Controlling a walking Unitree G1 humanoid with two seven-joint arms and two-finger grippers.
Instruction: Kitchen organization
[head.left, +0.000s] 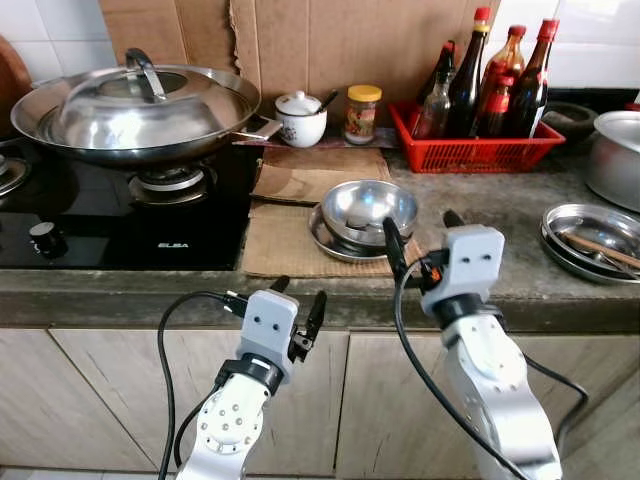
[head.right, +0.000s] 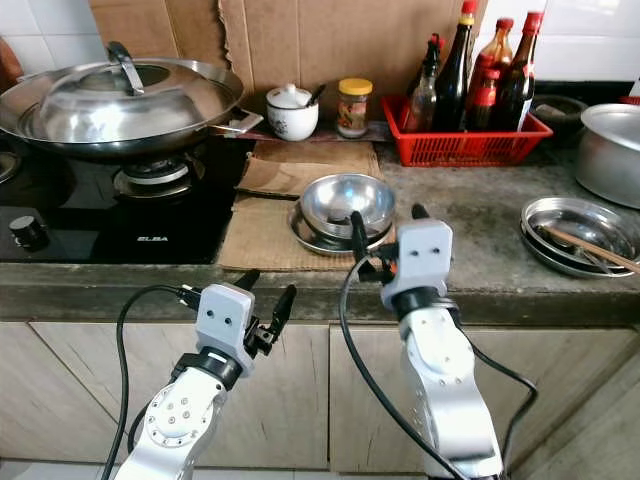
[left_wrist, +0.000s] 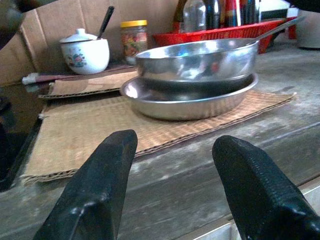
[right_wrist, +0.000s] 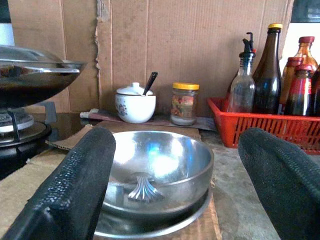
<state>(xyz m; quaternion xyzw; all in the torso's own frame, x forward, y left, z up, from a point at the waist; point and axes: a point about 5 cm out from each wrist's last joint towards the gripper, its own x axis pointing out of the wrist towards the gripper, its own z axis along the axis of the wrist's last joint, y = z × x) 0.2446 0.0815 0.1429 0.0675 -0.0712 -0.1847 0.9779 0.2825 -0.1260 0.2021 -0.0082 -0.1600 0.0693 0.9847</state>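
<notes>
Apparently the right gripper (head.left: 420, 232) is raised at the front edge of the surface (head.left: 480, 215), its jaws released and spread in front of the right side of the steel bowl (head.left: 368, 207), probably to line up a grasp. This bowl sits in a shallow steel plate (left_wrist: 165, 102) on a cardboard mat (head.left: 285, 240), near the middle, with a spoon handle (right_wrist: 144, 190) inside. At 8 o'clock from it, the left gripper (head.left: 298, 305) waits lower, jaws also released, holding nothing.
</notes>
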